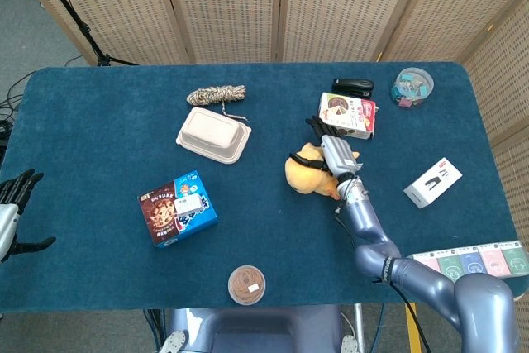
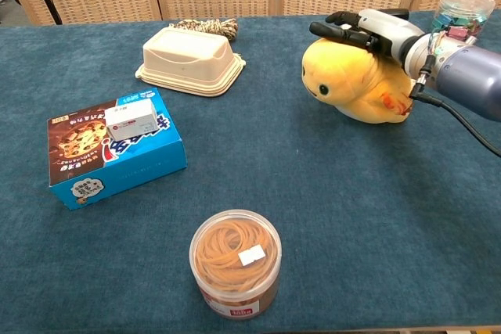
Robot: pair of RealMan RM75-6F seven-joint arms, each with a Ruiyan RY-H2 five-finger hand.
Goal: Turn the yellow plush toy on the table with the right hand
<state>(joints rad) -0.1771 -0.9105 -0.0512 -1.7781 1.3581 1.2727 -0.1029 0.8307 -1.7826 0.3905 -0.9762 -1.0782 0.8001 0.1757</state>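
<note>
The right hand (image 2: 368, 30) lies flat on top of the yellow plush toy (image 2: 356, 84), fingers stretched over its head, right of centre frame. Far left, the left hand (image 1: 16, 204) hangs with fingers spread.

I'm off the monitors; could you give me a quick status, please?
Right hand rests on top of yellow plush toy, grip unclear. Left hand open at table edge. Nothing in the way.
</note>
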